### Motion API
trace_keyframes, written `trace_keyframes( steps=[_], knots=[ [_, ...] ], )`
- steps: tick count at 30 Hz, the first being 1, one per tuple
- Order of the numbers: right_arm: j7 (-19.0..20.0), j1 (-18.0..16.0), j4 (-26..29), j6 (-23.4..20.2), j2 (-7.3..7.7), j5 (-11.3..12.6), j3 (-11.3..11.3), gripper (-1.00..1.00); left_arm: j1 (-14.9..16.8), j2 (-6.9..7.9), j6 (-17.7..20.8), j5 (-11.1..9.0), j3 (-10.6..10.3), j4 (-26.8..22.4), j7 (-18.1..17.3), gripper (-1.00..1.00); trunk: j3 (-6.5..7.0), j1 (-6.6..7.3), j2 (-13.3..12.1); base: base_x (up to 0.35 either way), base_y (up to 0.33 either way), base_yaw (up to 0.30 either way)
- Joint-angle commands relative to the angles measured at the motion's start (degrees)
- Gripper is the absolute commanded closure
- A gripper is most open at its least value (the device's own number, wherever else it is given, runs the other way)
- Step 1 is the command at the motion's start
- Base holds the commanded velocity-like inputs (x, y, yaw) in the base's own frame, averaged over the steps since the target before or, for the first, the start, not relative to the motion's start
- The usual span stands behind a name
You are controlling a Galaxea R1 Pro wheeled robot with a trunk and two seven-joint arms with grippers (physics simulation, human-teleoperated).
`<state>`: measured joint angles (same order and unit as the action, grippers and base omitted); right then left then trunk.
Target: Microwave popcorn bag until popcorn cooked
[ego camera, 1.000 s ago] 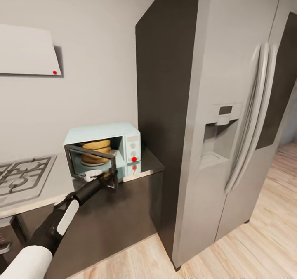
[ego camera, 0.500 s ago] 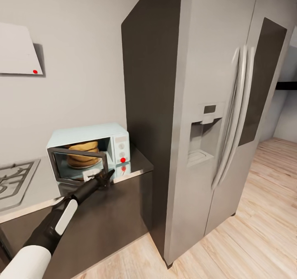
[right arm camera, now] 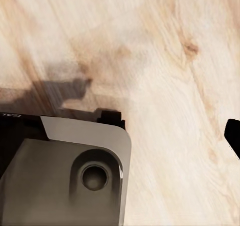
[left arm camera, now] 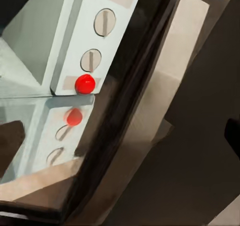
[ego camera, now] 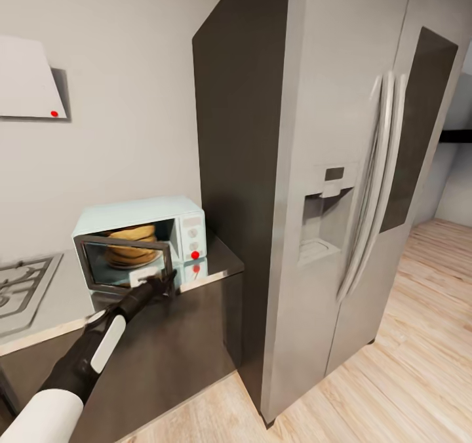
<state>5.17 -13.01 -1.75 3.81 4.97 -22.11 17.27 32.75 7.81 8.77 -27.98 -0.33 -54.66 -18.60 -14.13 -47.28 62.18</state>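
Glossy grey countertop [ego camera: 223,259] mirrors the smooth mint microwave [ego camera: 141,233]; brushed-metal fridge [ego camera: 341,168], pale wood floor [ego camera: 406,377].

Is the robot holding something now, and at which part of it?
It cannot be told: the left gripper is at the front edge of the microwave door, its fingers too small to judge.

A tall grey double-door fridge [ego camera: 341,168] with an ice dispenser [ego camera: 324,213] stands on a pale wood floor [ego camera: 400,377]. A steel gas hob [ego camera: 19,289] sits at the left edge. A white hood [ego camera: 26,79] with a red dot hangs on the wall.
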Motion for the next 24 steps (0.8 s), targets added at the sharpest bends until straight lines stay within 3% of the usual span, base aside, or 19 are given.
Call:
trace_keyframes(
  steps=[1,24],
  knots=[
    [0.1,-0.1,-0.2,0.3,0.04,-0.5,0.5,-1.00,0.0,0.02,0.5,-0.6,0.0,-0.1,0.2,-1.00,-0.07,-0.02,0.0,0.257,0.000,0.000],
    [0.1,-0.1,-0.2,0.5,0.03,-0.5,0.5,-1.00,0.0,0.01,0.5,-0.6,-0.7,-0.2,0.2,-1.00,-0.07,-0.02,0.0,0.302,0.000,0.000]
  ],
)
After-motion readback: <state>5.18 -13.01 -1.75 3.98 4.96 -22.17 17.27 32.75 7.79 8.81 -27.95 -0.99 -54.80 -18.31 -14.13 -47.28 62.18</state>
